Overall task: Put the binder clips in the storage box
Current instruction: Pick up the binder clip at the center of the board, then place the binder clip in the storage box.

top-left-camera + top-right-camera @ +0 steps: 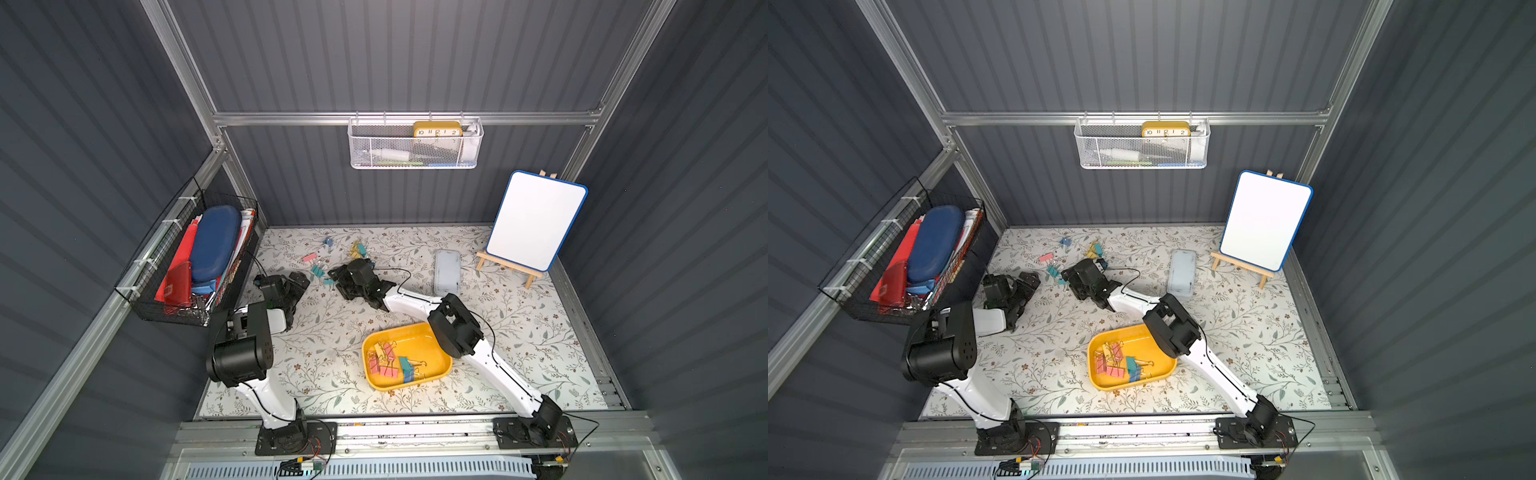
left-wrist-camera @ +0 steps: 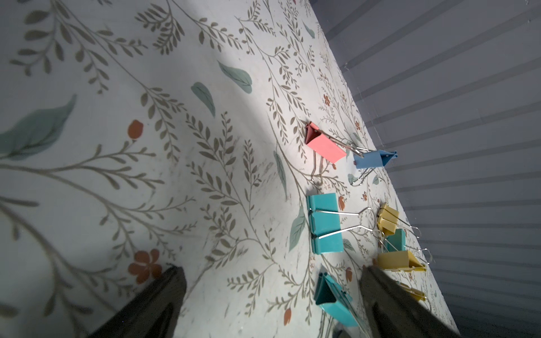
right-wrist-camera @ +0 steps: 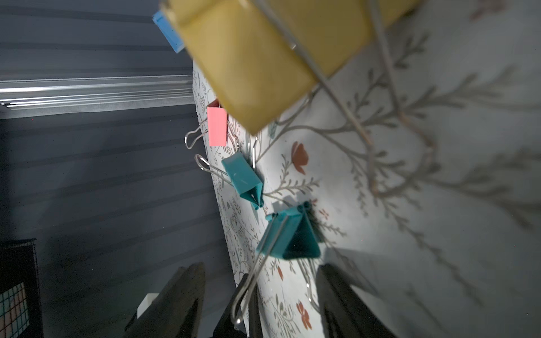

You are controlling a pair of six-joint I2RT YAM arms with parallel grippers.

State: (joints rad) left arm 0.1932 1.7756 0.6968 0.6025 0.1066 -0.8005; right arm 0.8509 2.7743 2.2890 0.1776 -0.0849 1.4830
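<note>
The yellow storage box (image 1: 424,344) (image 1: 1152,345) sits at front centre and holds several binder clips (image 1: 390,361). More clips lie loose at the back left: pink (image 1: 308,258) (image 2: 325,145), blue (image 2: 371,159), yellow (image 2: 388,218) and teal (image 1: 318,271) (image 2: 325,222). My left gripper (image 1: 300,283) (image 2: 272,281) is open just above the table, and a teal clip (image 2: 333,298) lies inside its gap near one finger. My right gripper (image 1: 333,276) (image 3: 257,289) is open, with a teal clip (image 3: 289,237) just ahead and its wire handles reaching between the fingers. A yellow clip (image 3: 263,58) fills that view's far side.
A flat grey-white lid (image 1: 447,272) lies right of the loose clips. A whiteboard on a wooden easel (image 1: 536,220) stands at the back right. A black wire basket (image 1: 187,266) hangs on the left wall and a white mesh basket (image 1: 415,143) on the back wall.
</note>
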